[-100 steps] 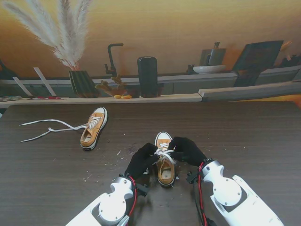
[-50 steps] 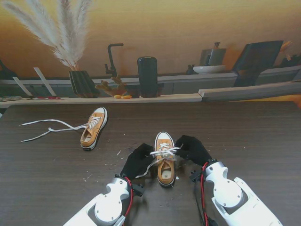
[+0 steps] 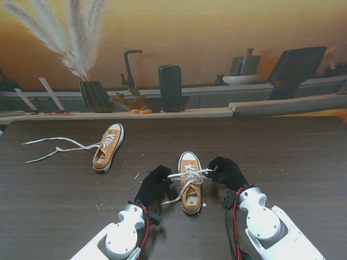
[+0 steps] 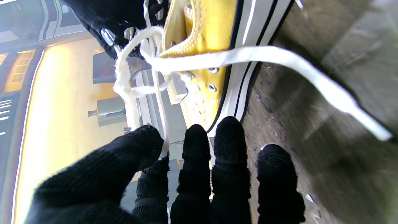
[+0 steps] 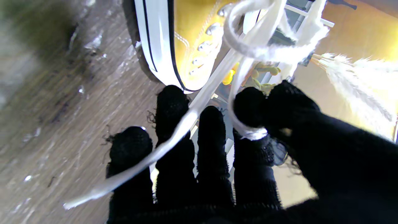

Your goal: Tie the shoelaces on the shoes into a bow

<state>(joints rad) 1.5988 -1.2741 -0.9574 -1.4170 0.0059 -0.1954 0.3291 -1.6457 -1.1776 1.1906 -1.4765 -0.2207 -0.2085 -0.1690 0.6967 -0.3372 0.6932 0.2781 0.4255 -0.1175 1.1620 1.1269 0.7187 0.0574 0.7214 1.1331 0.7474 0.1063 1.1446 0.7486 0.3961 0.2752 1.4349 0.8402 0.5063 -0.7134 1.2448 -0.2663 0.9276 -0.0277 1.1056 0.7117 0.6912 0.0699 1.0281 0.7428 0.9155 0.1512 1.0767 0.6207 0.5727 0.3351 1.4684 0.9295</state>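
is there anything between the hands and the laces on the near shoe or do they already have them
Nothing visible stands between. The left hand pinches a white lace loop of the near yellow canvas shoe between thumb and forefinger; the right hand pinches another loop, with a loose lace end draped over its fingers.

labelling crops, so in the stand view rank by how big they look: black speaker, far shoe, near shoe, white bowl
1. black speaker
2-3. near shoe and far shoe look about alike; the near one is closer to the camera, so no ranking.
4. white bowl
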